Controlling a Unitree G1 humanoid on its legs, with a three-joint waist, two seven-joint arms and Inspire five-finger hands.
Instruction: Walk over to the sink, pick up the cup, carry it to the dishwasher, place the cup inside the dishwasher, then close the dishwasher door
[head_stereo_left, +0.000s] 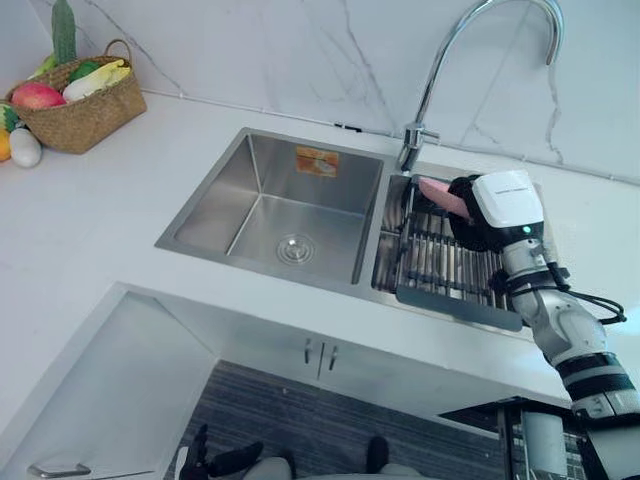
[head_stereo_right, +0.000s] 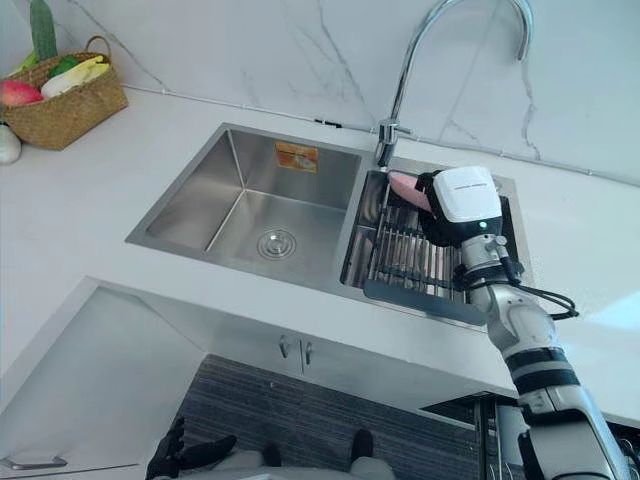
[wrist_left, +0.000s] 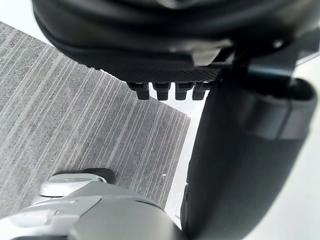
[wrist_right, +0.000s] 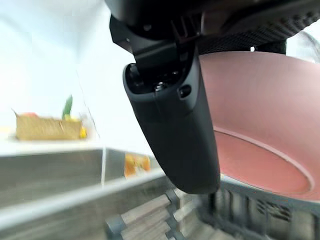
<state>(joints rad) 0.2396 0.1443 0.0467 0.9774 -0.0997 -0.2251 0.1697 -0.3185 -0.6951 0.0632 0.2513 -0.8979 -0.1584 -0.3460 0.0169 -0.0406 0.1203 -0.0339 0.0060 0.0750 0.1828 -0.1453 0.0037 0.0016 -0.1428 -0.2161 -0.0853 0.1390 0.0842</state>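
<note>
You have a white bench (head_stereo_left: 120, 220) under a marbled wall, with a double steel sink (head_stereo_left: 290, 215) set into it and a tall curved tap (head_stereo_left: 440, 70) behind the divider. A woven basket (head_stereo_left: 85, 115) of fruit stands at the bench's far left corner, well apart from the sink.

Your right hand (head_stereo_left: 475, 222) is over the dish rack (head_stereo_left: 440, 265) that fills the sink's right basin. Its fingers are curled round the pink cup (head_stereo_left: 437, 190), and the right wrist view shows the thumb (wrist_right: 175, 125) lying across the cup's side. The cup is tilted, with its base towards the rack. You cannot tell whether it touches the rack's bars.

Your left hand (head_stereo_left: 205, 455) hangs low by the grey striped floor (head_stereo_left: 320, 420), its fingers loose and holding nothing.
</note>
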